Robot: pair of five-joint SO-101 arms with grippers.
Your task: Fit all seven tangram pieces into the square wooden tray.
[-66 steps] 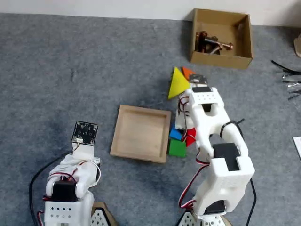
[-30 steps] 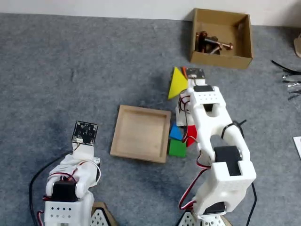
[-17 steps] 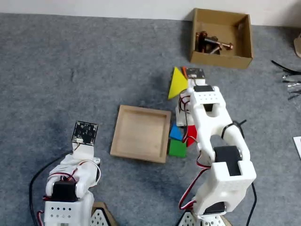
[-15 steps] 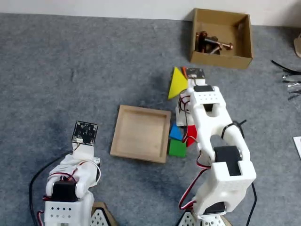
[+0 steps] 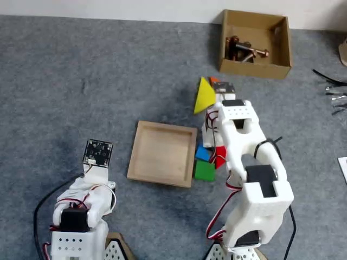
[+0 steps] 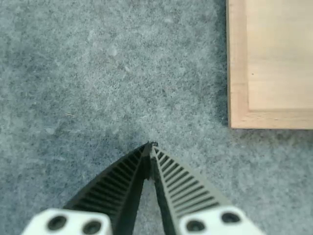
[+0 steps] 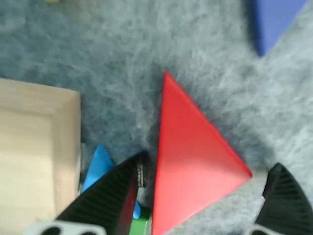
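Arms: two, rising from the bottom edge of the high view, one at lower left and one at lower right.
Left gripper (image 6: 150, 145): fingers pressed together with nothing between them, over bare carpet (image 5: 81, 81) just beside a corner of the tray.
Right gripper (image 7: 208, 164): fingers spread wide. The red triangle (image 7: 188, 161) lies flat on the carpet between them. Whether either finger touches it cannot be told.
Tray (image 5: 162, 153): one, square and wooden, at the centre of the high view.
Pieces by the tray: three, close together against its right edge. They are a green square (image 5: 204, 170) lowest, a light blue piece (image 5: 203, 153) above it, and the red triangle partly under the right arm.
Pieces farther up: a yellow triangle (image 5: 205, 95) and an orange piece (image 5: 216, 82) touching it, above the tray's right corner.
Dark blue piece (image 7: 274, 19): one, on the carpet beyond the red triangle, apart from it.
Box (image 5: 252, 69): one, cardboard, at upper right, holding copper-coloured metal parts (image 5: 244, 50).
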